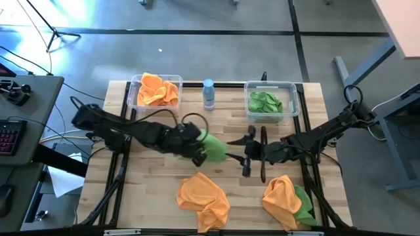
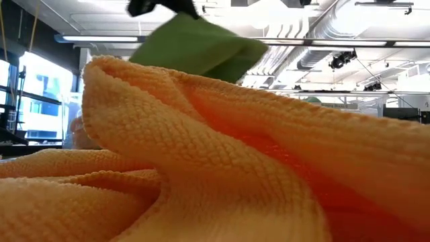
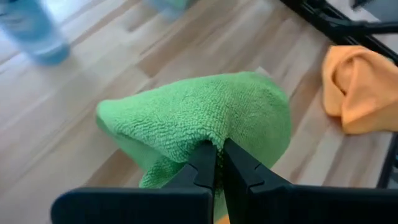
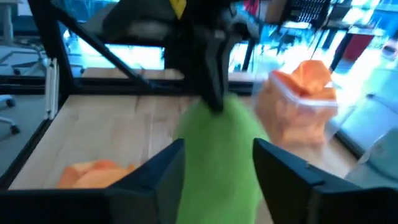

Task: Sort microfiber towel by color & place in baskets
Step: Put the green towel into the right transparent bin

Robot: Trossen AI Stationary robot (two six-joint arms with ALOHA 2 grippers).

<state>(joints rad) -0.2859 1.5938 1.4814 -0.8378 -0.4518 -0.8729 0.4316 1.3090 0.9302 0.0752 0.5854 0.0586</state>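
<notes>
A green microfiber towel (image 1: 214, 148) hangs over the middle of the table, with my left gripper (image 3: 216, 148) shut on it. In the low view the towel (image 2: 201, 44) hangs high behind an orange towel (image 2: 201, 168) that fills the foreground. My right gripper (image 4: 219, 152) stands open on the towel's right side, one finger on each side of its lower part. The left basket (image 1: 134, 98) holds orange towels and the right basket (image 1: 293, 99) holds green ones. An orange towel pile (image 1: 204, 199) lies at the near middle. A second orange pile lies on a green towel (image 1: 304, 207) at the near right. My left gripper pinches a bunched fold of the green towel (image 3: 205, 134) between its two fingers, which slant down from the table's left side. The towel is lifted clear of the table and droops past the fingertips. My right gripper: the towel (image 4: 217, 180) fills the gap between its open fingers, and I cannot tell whether they touch it.
A small bottle with a blue cap (image 1: 209, 94) stands at the far edge between the two baskets. Bare wood (image 1: 151, 177) lies at the near left, and more lies between the baskets and the arms.
</notes>
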